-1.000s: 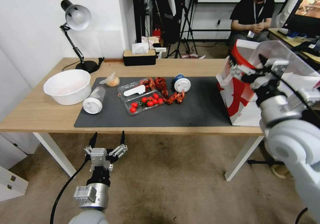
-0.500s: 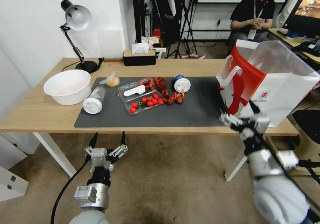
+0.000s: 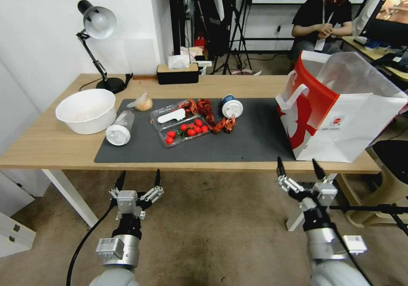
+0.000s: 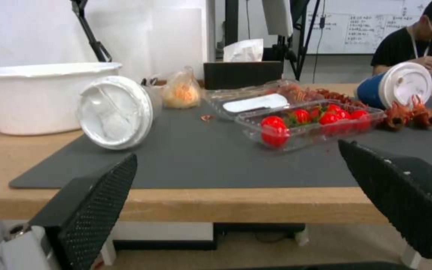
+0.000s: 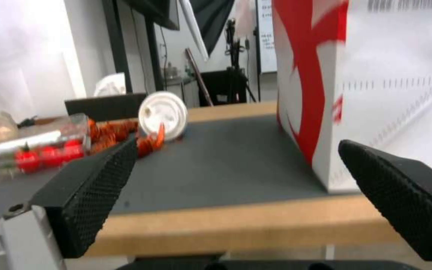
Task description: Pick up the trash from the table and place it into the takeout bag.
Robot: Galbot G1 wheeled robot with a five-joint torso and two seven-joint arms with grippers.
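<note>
The takeout bag stands open at the right end of the table, white with red sides. On the dark mat lie a blue-white lidded cup on its side, a clear white-capped bottle and a small clear bag of orange food. My left gripper hangs open in front of the table's front edge, facing the bottle. My right gripper is open too, just in front of the front edge before the bag. Both hold nothing.
A clear tray of cherry tomatoes and red crayfish shells sit mid-mat. A big white bowl stands at the left, a desk lamp and a tissue box at the back. A person sits behind the bag.
My right arm has dropped from in front of the bag's mouth to in front of the table's front edge, with its gripper open. The left arm has stayed put.
</note>
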